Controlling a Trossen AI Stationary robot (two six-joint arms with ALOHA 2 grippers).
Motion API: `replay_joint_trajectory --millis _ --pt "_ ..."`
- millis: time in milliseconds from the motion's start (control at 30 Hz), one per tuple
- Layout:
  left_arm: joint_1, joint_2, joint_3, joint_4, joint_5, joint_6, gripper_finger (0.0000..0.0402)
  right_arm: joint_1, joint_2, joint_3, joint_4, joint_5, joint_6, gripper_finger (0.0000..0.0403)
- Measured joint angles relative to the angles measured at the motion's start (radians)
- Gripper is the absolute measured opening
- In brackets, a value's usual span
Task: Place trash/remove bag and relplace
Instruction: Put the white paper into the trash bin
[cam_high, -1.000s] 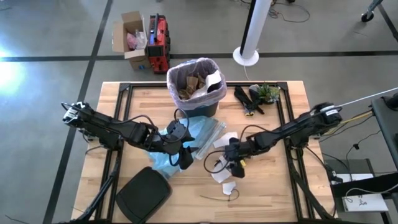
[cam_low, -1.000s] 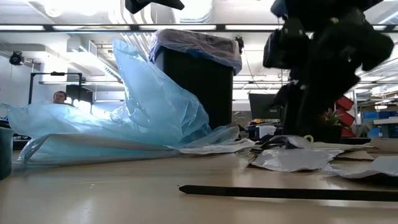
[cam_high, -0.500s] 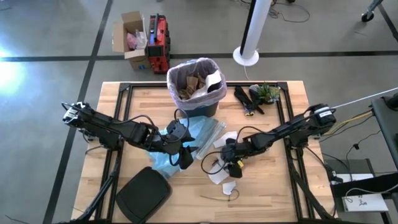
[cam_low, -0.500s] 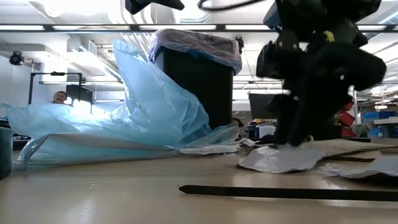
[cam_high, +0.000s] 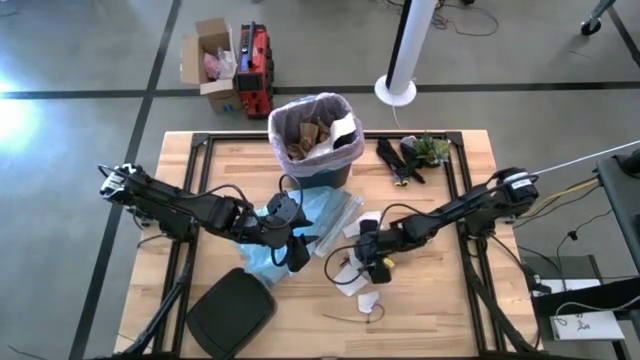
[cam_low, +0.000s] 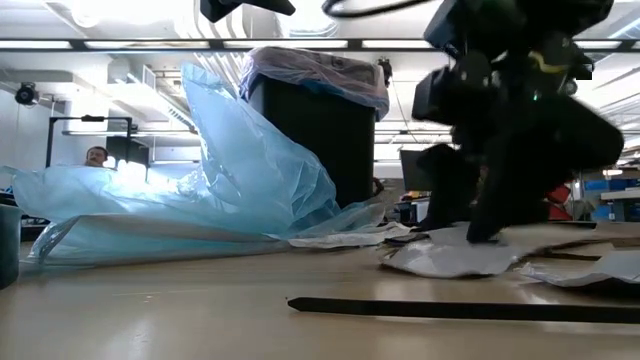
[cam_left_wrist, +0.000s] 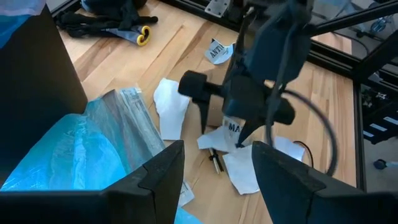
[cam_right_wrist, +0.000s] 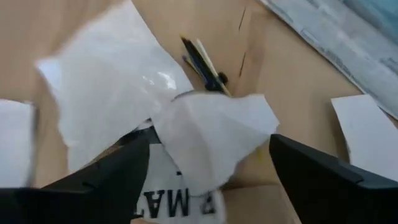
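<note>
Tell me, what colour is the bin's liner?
Pinkish-white, seen best from above: the liner.

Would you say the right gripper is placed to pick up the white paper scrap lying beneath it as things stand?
Probably yes. The right gripper hangs directly over the white paper scrap with its fingers spread to either side, and the scrap lies between them. The left gripper is off on the blue bag, clear of it.

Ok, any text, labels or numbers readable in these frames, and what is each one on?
"MA": start of a black print, upside down, on the white paper below the right pincer; the rest is hidden.
White tag on the table: dark print, too blurred to read.
White label right of the table: too small to read.
Cardboard box and red case on the floor: nothing legible.
</note>
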Motion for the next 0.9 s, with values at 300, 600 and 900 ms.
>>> replay_joint_trajectory --millis 300,600,900 --pt "-0.001 0.0 0.0 0.0 0.001 -0.015 0.0174 -0.006 0.053 0.002 0.047 0.002 0.031 0.0298" --pt "-0.001 0.0 0.0 0.002 0.001 -0.016 0.0158 -0.006 0.015 0.003 0.07 0.018 0.03 0.0162" --pt "-0.001 0.0 0.0 0.004 0.001 -0.016 0.016 -0.006 0.008 0.049 0.067 0.017 -0.012 0.0037"
